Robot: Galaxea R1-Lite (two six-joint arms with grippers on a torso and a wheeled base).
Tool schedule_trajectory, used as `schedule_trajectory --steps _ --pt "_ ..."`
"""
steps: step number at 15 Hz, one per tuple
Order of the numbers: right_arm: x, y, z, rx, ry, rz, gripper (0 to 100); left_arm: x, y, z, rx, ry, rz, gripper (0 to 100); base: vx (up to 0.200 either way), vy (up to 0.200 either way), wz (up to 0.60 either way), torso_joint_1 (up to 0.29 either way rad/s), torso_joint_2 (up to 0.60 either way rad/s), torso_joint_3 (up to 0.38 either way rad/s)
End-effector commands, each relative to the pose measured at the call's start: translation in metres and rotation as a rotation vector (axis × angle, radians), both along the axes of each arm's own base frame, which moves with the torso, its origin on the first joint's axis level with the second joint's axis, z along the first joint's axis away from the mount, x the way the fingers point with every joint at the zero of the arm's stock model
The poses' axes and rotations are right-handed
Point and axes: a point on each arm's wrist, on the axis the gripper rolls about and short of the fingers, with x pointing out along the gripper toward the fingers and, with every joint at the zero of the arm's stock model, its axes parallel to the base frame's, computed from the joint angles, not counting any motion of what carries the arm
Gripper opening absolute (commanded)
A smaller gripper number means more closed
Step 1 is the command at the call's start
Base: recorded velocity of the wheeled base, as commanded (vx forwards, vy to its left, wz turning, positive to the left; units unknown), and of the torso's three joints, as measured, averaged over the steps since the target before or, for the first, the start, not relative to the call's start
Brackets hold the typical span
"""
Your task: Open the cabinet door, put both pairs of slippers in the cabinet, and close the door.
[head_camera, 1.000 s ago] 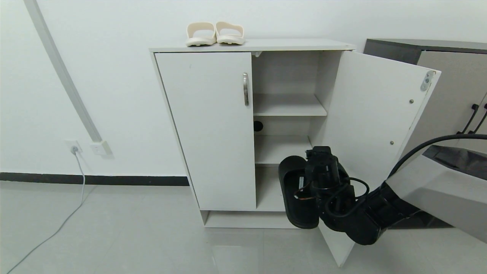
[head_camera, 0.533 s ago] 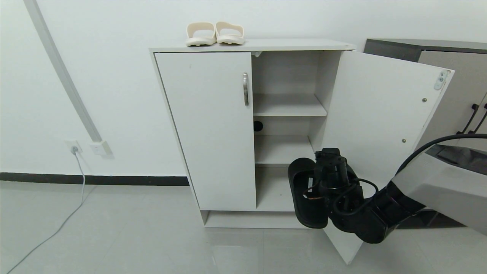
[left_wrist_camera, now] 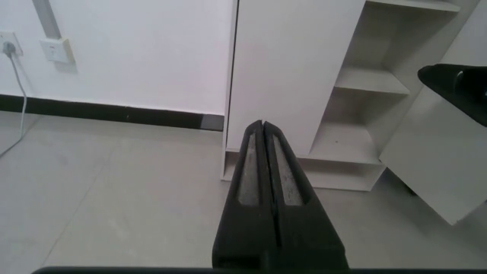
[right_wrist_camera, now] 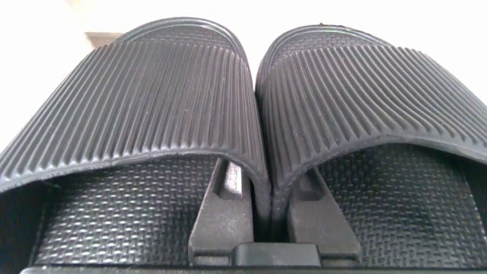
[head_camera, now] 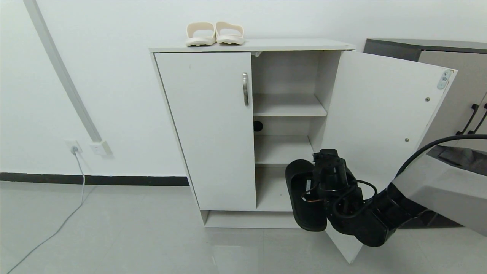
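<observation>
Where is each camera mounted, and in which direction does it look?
Head view: on the robot's head, facing forward and down at the cabinet and its open door; the right arm shows.
Left wrist view: on the left wrist, facing the cabinet's base and the floor; the shut left gripper shows.
Right wrist view: on the right wrist, close on the black slippers; the right gripper pinches them.
Shared: head and left wrist views both show the cabinet and the black slippers.
</observation>
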Motion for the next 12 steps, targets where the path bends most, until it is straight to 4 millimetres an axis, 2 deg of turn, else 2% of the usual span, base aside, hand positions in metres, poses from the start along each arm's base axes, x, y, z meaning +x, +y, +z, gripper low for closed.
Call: schedule_trajectory --steps 1,4,7,9,12 --pt "-0.008 0.017 0.008 0.024 -0.018 0.074 0 0.0 0.0 0.0 -0.001 0.002 0.0 0 0.0 0.0 0.0 0.0 0.0 0.0" --pt "0.0 0.037 0.009 0.025 -0.046 0.109 0 0.0 0.0 0.0 -0.001 0.002 0.002 0 0.0 0.0 0.0 0.0 0.0 0.0" --pt "0.02 0.054 -0.012 0.016 -0.044 0.104 0 0.0 0.0 0.0 0.001 0.001 0.0 0 0.0 0.0 0.0 0.0 0.0 0.0" --pt "0.028 0.059 -0.023 0.007 -0.033 0.101 0 0.0 0.0 0.0 0.001 0.001 0.0 0 0.0 0.0 0.0 0.0 0.0 0.0" --pt "0.03 0.06 -0.026 0.007 -0.032 0.098 0 0.0 0.0 0.0 0.002 0.001 0.0 0 0.0 0.0 0.0 0.0 0.0 0.0"
